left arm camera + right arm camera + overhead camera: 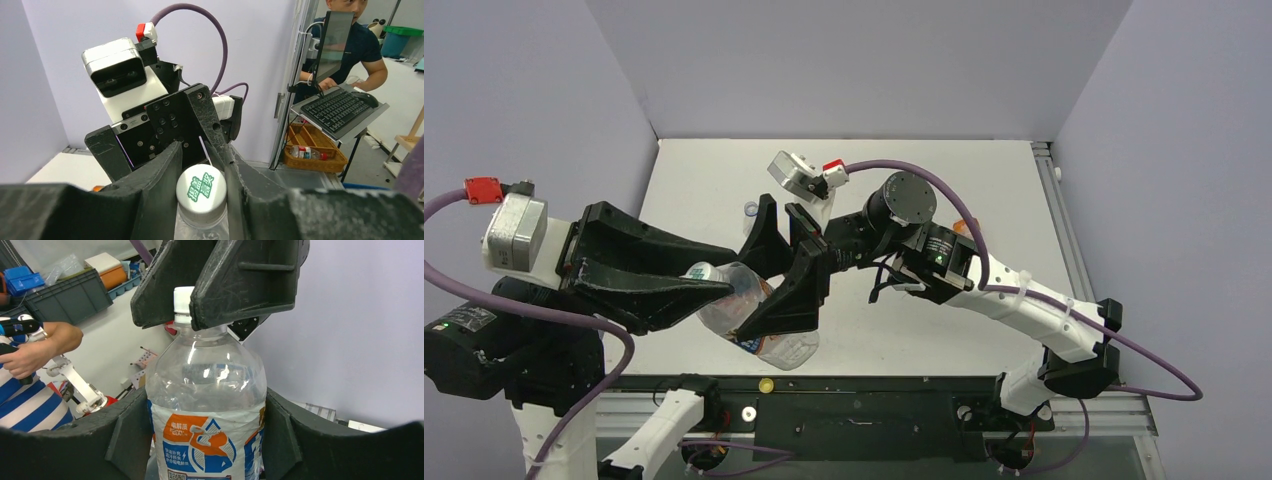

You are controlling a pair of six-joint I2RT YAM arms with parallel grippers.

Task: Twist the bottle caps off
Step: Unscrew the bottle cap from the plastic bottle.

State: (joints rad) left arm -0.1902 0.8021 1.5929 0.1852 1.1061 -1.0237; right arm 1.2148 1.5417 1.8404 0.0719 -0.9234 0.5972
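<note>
At the near edge, on the black rail between the arm bases, lies a small yellow cap (766, 385), well apart from everything else. Just beyond it a clear bottle (774, 340) is held between the two arms over the near part of the white table (944, 170). In the top view its long axis runs slantwise, with the base towards the near edge and the neck pointing up and left at the left arm. The base is clear of the table. The left gripper (186, 302) comes in along that axis and its two black fingers are pressed against opposite sides of the white cap (201, 192), which sits on the neck. The cap's flat top, printed with green characters, faces straight into the left wrist camera. The right gripper (204, 402) reaches across from the right, square to the axis, and its fingers clasp the bottle's body, one on each side, at a white label (210, 450) marked in orange and blue. Farther out on the table the mouth of another clear bottle shows, its body partly hidden. Behind the right arm a bit of something orange (962, 228) shows, too hidden to make out.
</note>
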